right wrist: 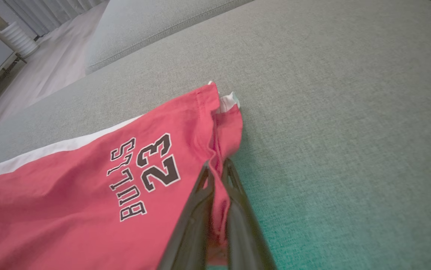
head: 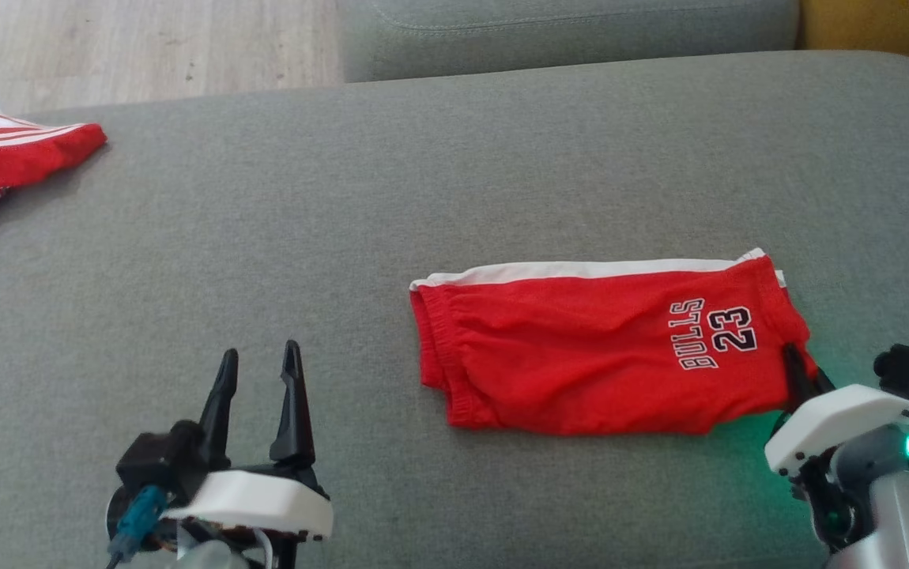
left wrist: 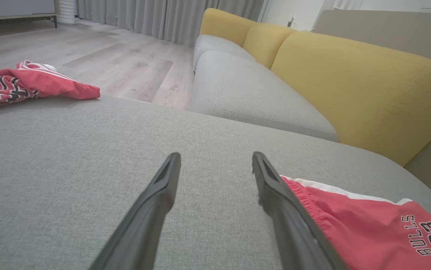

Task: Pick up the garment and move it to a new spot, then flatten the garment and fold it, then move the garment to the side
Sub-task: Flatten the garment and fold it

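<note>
Now the red garment (head: 605, 348) lies folded, right of centre on the grey cushion (head: 344, 197). Its near right hem is clamped in the right claw (head: 798, 367); the left claw (head: 258, 357) hangs apart, empty, to its left. Best dragged slowly sideways, low, so the fold holds.

Head camera looks down on grey cushion (head: 454, 158); both wrist cameras skim low, sharing red shorts (head: 597, 356)

Red shorts (head: 597, 356): "BULLS 23" printed near leg hem.
</note>
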{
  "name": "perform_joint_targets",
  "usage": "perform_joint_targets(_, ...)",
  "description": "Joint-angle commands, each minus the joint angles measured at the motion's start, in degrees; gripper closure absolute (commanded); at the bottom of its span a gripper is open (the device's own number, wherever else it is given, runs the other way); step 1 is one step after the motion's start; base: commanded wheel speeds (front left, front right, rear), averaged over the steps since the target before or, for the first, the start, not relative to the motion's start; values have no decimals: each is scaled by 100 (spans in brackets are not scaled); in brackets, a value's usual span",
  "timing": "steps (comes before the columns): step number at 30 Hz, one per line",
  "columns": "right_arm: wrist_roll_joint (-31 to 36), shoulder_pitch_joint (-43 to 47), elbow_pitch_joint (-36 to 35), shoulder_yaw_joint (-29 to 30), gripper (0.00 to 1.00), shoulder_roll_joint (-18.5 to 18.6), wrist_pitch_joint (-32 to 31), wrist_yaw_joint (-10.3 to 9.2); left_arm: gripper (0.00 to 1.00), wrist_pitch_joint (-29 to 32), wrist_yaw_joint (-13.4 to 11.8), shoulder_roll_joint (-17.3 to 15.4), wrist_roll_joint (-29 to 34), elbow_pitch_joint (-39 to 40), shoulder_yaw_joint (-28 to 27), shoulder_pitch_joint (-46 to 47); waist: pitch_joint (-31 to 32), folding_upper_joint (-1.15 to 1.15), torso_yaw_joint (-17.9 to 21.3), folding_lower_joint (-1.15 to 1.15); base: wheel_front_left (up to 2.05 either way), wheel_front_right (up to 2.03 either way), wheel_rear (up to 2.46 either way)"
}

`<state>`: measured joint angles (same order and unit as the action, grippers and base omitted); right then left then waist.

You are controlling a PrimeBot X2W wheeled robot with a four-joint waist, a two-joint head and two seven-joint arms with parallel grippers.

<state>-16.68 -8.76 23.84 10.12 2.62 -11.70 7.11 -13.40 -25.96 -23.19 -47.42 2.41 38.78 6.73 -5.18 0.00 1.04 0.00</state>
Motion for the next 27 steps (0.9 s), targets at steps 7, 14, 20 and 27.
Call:
perform_joint_targets(7,-19,-65,-339,-8,100,27,-105,37,0,34,25,-129,1,131,-126,175,63,0,-240,0,0,0,0)
perform_joint_targets(14,-36,-635,-614,-687,100,27,-177,37,0,26,48,-66,-28,62,-91,140,221,0,-584,0,0,0,0)
perform_joint_targets(20,-305,-1149,-643,-1770,100,26,-303,37,0,21,72,-15,-38,30,-56,128,308,0,-852,0,0,0,0)
perform_joint_targets(27,-490,-1193,-471,-3398,100,26,-543,37,0,-8,91,23,-56,-27,-67,85,338,0,-1189,0,0,0,0)
